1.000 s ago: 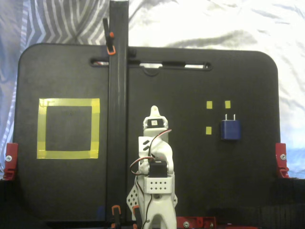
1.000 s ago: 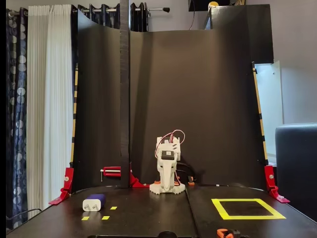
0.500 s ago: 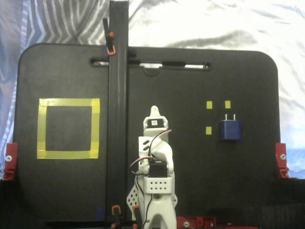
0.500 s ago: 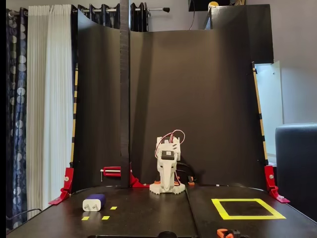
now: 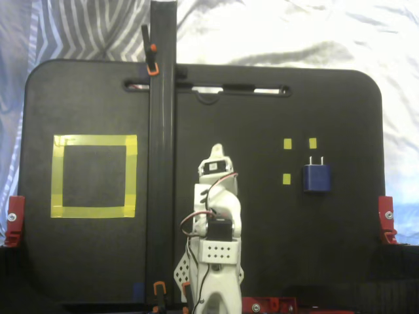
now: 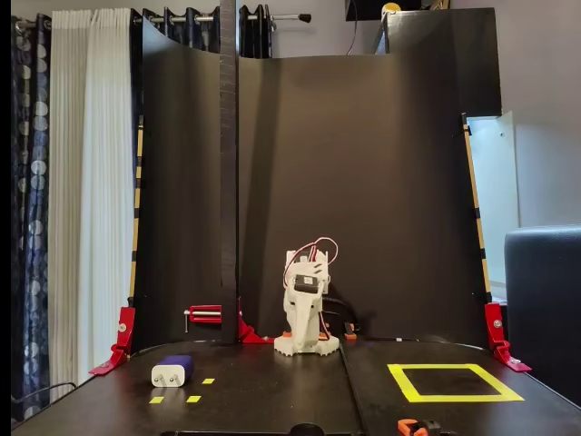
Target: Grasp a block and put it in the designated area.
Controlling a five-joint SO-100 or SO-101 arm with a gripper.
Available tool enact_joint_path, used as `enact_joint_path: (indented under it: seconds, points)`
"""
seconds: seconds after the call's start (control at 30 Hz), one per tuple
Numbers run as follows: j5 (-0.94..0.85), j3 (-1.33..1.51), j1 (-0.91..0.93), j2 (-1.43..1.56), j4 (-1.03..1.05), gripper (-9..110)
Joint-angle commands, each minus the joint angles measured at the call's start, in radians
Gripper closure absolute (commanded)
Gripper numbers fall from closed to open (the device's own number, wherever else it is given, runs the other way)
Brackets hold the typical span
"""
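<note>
Two prongs on the block (image 5: 316,177) show in both views — jaws' state unreadable in both fixed views.

Your white arm (image 5: 213,222) sits folded compactly over its base, with red and black wires looping at the joints. In a fixed view from above, the gripper (image 5: 216,152) points away from the base, angled slightly right. Its jaws can't be made out clearly.

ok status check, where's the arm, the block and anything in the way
Gripper folded at base, jaw state unclear, holding nothing. Block on board by small tape squares, untouched. Designated area empty. Flat black strip lies between arm and area.
</note>
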Motion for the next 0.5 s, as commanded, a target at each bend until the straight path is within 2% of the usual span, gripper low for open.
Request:
enact_joint_path:
  seconds: [0.0,0.2,0.47]
  points:
    - [-0.071,-0.140,0.014,-0.104,-0.011,101]
    - [-0.242,-0.388,0.037,-0.327,0.023,100]
    - [-0.560,-0.661,0.061,-0.549,0.147,100]
